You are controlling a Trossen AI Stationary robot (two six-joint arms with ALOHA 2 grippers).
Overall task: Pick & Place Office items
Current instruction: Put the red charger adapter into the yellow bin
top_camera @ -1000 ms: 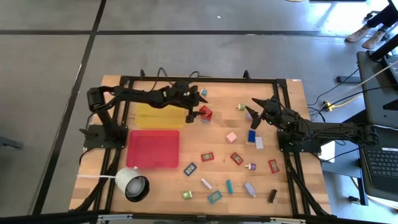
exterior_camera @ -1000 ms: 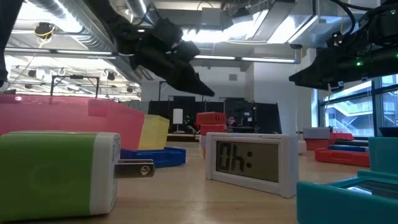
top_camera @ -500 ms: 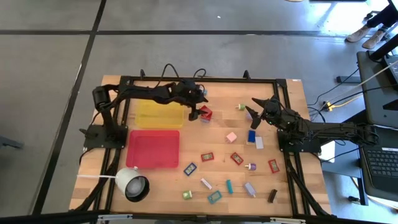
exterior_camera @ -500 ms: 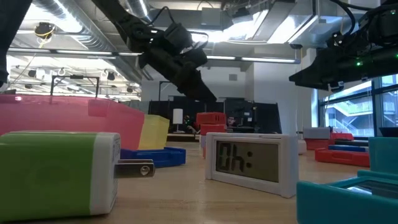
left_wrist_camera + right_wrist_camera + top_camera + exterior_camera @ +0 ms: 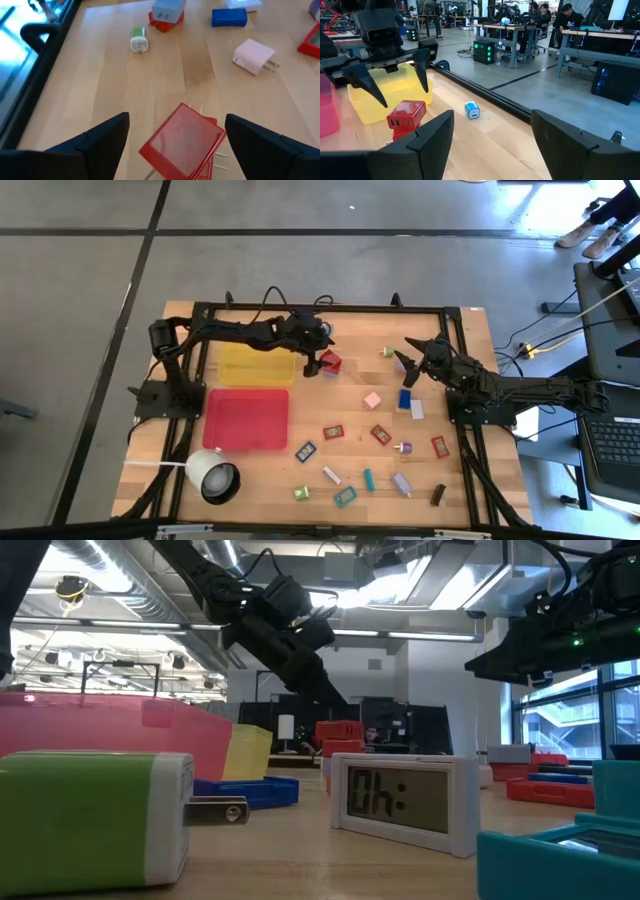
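The office items lie scattered over the table's right and near part, among them a pink plug block (image 5: 372,400), a blue block (image 5: 405,398) and a red piece (image 5: 381,434). A red block with prongs (image 5: 330,362) (image 5: 182,142) lies to the right of the yellow tray (image 5: 255,365). My left gripper (image 5: 317,350) (image 5: 176,121) hovers open over this red block, one finger on either side, apart from it. My right gripper (image 5: 406,352) (image 5: 492,120) waits open above the table's far right, facing the left one.
The red tray (image 5: 246,418) sits near the yellow tray, and a white round cup with a cord (image 5: 213,477) lies at the near left. A small green-and-white plug (image 5: 137,40) and a blue-white piece (image 5: 472,110) lie near the far edge. Bare wood shows between the grippers.
My left gripper has sunk a little, toward the red block, and tipped more steeply downward over it. Its fingers have stayed open. The items and my right arm have not moved.
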